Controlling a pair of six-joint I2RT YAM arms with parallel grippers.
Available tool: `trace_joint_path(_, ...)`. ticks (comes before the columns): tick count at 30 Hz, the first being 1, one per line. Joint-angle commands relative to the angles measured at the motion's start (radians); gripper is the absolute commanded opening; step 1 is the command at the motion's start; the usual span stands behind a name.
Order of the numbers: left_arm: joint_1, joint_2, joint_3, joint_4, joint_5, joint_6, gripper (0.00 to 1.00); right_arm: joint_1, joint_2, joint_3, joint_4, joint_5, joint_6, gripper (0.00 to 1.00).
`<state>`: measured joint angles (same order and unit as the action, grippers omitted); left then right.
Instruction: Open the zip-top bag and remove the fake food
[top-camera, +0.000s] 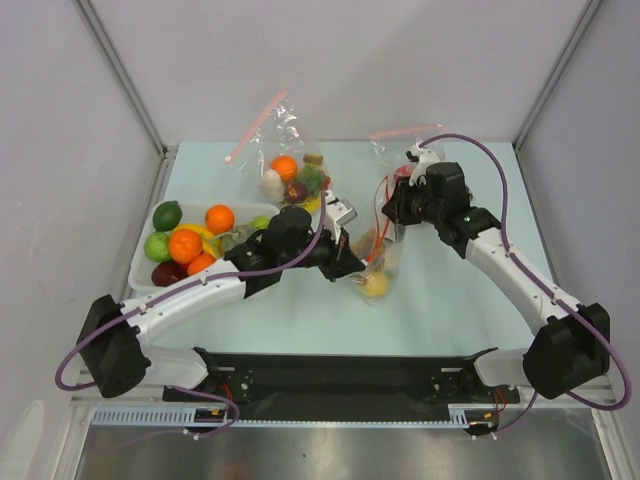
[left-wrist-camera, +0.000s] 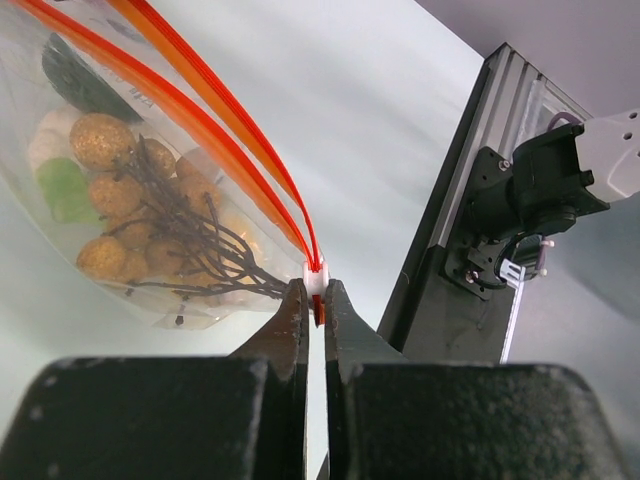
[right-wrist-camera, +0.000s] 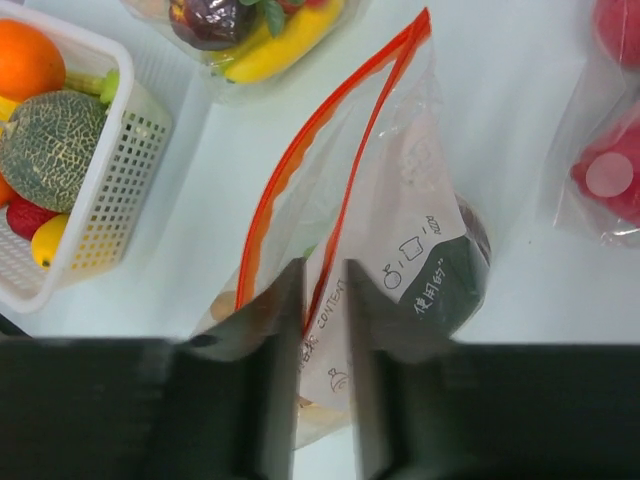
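The zip-top bag (top-camera: 380, 262) is held up over mid-table, clear plastic with a red-orange zip rim (right-wrist-camera: 300, 150) and a white printed label. My left gripper (left-wrist-camera: 316, 285) is shut on the white end of the zip, at the bag's left corner (top-camera: 350, 268). My right gripper (right-wrist-camera: 323, 265) hangs over the bag (top-camera: 392, 218), its fingers astride one red rim strip with a gap still showing, so it is open. The fake food shows through the plastic: a brown bumpy cluster (left-wrist-camera: 130, 200), a yellow fruit (top-camera: 376, 285) and a dark green piece (right-wrist-camera: 455, 275).
A white basket (top-camera: 140, 265) of toy fruit stands at the left. Two other clear bags with pink zips lie at the back, one with orange and banana toys (top-camera: 290, 170) and one with red toys (right-wrist-camera: 610, 170). A black bar runs along the table edge beyond my left fingers.
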<state>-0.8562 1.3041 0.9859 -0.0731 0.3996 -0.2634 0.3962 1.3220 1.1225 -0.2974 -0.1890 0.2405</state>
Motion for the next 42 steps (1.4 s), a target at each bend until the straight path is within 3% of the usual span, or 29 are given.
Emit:
trace_joint_path(1,-0.021,-0.022,0.037,0.03,0.001,0.01,0.0,0.004,0.02,0.045,-0.019,0.026,-0.007,0.22)
trace_joint_path(4,-0.024,-0.025,0.042,0.035,0.008,0.023,0.0,0.007,0.026,0.046,-0.022,0.019,-0.007,0.04)
trace_joint_path(7,-0.024,-0.022,0.072,0.01,-0.036,0.049,0.26,0.009,0.013,0.042,-0.02,0.019,-0.01,0.0)
trace_joint_path(8,-0.024,-0.016,0.101,-0.013,-0.056,0.055,0.45,0.009,0.008,0.04,-0.019,0.02,-0.012,0.0)
trace_joint_path(11,-0.024,0.007,0.186,-0.068,-0.217,0.058,0.67,0.012,-0.012,0.031,-0.016,0.017,-0.017,0.0)
trace_joint_path(14,-0.023,0.063,0.262,-0.1,-0.378,0.029,0.74,0.018,-0.027,0.019,-0.016,0.01,-0.018,0.0)
trace_joint_path(18,-0.006,0.171,0.329,-0.116,-0.428,-0.023,0.76,0.035,-0.044,0.003,-0.017,0.008,-0.018,0.0)
trace_joint_path(28,0.008,0.308,0.384,-0.154,-0.447,-0.056,0.74,0.059,-0.102,-0.043,-0.026,0.005,-0.023,0.0)
trace_joint_path(31,0.014,0.323,0.387,-0.175,-0.444,-0.05,0.47,0.059,-0.118,-0.044,-0.04,0.022,-0.03,0.0)
trace_joint_path(32,0.017,0.32,0.376,-0.174,-0.438,-0.051,0.3,0.058,-0.122,-0.043,-0.046,0.028,-0.033,0.0)
trace_joint_path(34,0.032,0.305,0.364,-0.168,-0.426,-0.06,0.13,0.058,-0.135,-0.038,-0.06,0.049,-0.043,0.0)
trace_joint_path(37,0.058,0.274,0.339,-0.168,-0.417,-0.066,0.04,0.058,-0.141,-0.021,-0.085,0.085,-0.053,0.0)
trace_joint_path(42,0.111,0.215,0.283,-0.168,-0.381,-0.073,0.01,0.056,-0.141,0.006,-0.123,0.141,-0.076,0.0)
